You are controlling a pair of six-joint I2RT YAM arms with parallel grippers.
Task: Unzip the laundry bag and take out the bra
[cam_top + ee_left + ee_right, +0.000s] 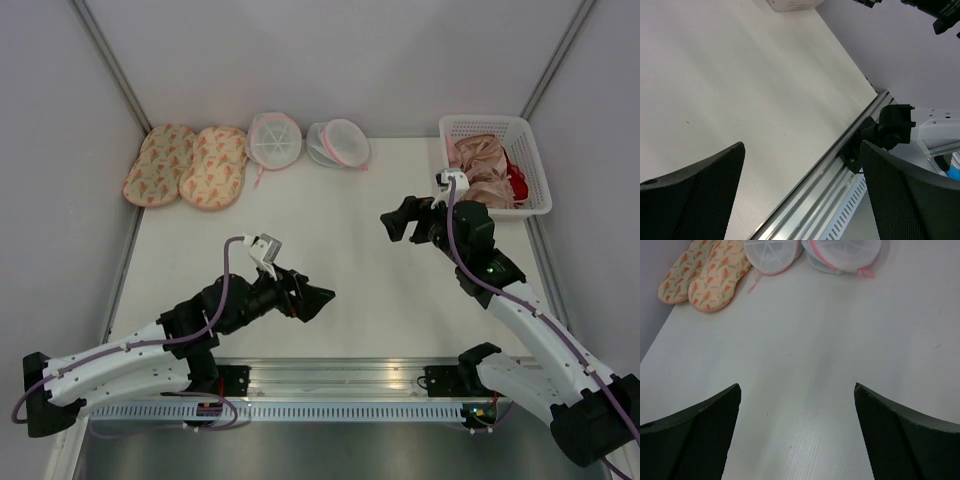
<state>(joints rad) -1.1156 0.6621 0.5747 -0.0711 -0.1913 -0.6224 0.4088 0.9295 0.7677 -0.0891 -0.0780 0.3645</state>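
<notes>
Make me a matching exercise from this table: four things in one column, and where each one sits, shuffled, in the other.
Things:
1. laundry bag
2. basket
3. floral pads
4. left end effector

Places:
A. far left, side by side
B. far right corner, holding pink garments
C. open, near the front rail
D. far edge, just right of the ribbed pouch

Pairs: 1-D, 2-B, 3-A, 4-C

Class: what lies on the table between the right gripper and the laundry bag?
Nothing; only bare table separates the right gripper from the laundry bag, clearest in the right wrist view.
</notes>
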